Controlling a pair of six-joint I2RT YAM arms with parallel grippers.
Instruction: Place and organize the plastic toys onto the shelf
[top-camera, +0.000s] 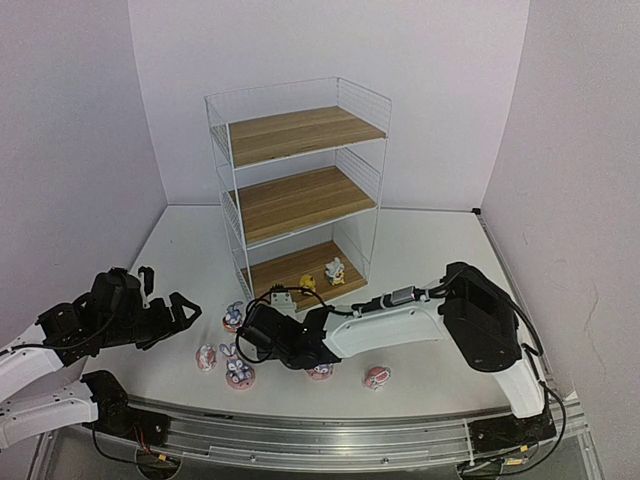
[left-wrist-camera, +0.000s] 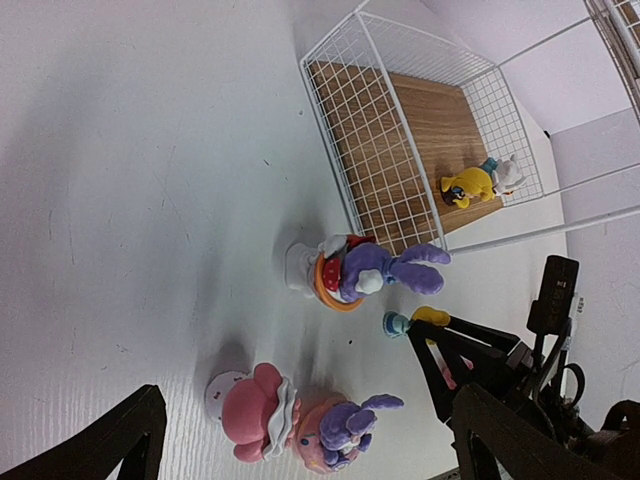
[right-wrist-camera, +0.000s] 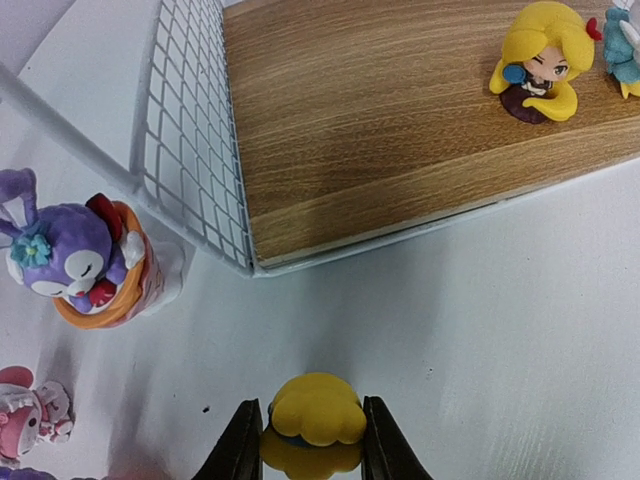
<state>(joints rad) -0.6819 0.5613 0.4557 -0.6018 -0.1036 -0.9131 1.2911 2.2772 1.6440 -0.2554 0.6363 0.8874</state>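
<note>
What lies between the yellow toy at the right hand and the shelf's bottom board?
Only bare table, shown in the right wrist view: nothing sits between the yellow toy at the right hand and the bottom board.

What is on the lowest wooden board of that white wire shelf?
Two small plastic figurines: a yellow-haired one and a white-and-teal one beside it. The rear of that board is in view below the middle board.

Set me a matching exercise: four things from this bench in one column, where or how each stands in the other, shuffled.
1 yellow-haired figurine
2 small yellow toy
3 purple bunny
4 left gripper

a open, holding nothing
b on the bottom board
c on the table beside the shelf, at its wire side
d between the fingers of the right gripper

Pairs: 1-b, 2-d, 3-c, 4-a
</note>
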